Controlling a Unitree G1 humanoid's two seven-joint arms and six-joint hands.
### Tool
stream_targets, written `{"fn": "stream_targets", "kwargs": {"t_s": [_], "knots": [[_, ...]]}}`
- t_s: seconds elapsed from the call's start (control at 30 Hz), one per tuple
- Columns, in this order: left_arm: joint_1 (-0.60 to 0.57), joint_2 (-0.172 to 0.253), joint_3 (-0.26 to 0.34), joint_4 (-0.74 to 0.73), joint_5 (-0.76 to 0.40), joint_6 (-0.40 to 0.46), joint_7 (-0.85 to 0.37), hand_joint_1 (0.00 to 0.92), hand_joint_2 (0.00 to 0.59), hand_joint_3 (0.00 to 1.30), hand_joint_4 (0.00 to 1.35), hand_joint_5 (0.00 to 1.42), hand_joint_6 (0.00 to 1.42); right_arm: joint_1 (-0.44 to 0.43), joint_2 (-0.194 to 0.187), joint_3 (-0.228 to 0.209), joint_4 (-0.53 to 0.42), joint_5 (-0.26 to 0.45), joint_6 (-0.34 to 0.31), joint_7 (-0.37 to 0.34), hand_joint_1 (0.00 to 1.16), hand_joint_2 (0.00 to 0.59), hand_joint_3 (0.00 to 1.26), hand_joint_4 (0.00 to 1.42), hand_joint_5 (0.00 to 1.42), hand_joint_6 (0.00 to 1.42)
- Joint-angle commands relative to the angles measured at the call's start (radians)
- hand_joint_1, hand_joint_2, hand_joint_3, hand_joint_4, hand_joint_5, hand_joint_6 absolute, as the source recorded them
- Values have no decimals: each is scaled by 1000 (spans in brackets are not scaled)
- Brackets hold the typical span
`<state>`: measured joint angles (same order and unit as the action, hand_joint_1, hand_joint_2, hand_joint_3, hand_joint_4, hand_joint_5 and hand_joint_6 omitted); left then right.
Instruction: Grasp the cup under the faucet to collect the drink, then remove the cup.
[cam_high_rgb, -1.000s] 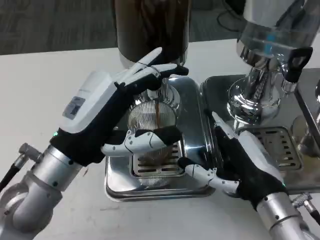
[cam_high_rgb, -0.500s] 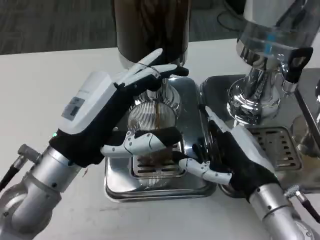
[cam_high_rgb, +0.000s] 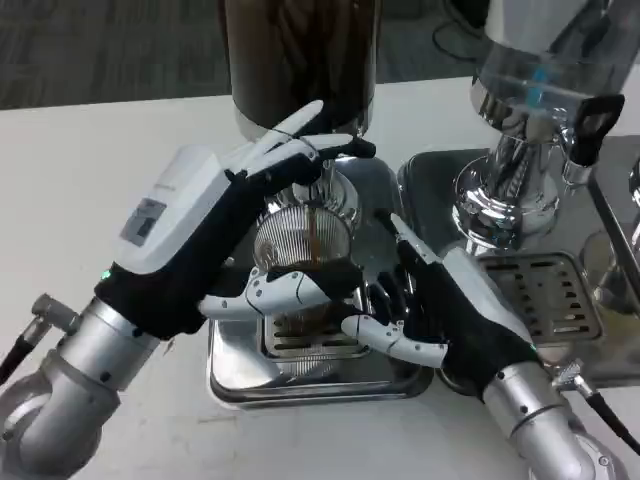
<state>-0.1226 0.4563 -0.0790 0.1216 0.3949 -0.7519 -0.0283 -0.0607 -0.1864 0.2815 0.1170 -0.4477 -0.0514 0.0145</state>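
Done: left robot hand is holding the faucet's lever open above the cup.
Left: grasping the cup and removing it; right robot hand is waiting open, holding nothing.

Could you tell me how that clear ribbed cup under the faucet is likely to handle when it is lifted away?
The cup looks thin, clear and ribbed, so it may flex if a hand squeezes hard. Dark drink is streaming in, so it probably grows heavier and could spill if tilted. The ribs should help grip, though drips might make it slippery.
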Motion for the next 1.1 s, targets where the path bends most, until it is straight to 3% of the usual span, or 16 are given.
{"fn": "stream_targets", "kwargs": {"t_s": [0.03,0.57,0.87,1.1], "knots": [[45,5,4,-26,9,1,-3,0,131,299,43,275,201,-12,3,-5,10,6,-1,-5,453,166,0,0,0,0],[135,-15,135,-41,10,-9,114,0,138,193,0,100,27,-6,6,-2,12,10,-7,-7,450,166,0,0,0,0],[318,-58,258,23,6,-40,245,0,148,127,0,61,0,-3,7,-4,15,12,-23,-10,443,170,0,0,0,0],[394,-68,265,100,54,34,288,0,151,113,0,43,0,-20,20,2,44,12,-36,-14,437,173,0,0,0,0]]}}
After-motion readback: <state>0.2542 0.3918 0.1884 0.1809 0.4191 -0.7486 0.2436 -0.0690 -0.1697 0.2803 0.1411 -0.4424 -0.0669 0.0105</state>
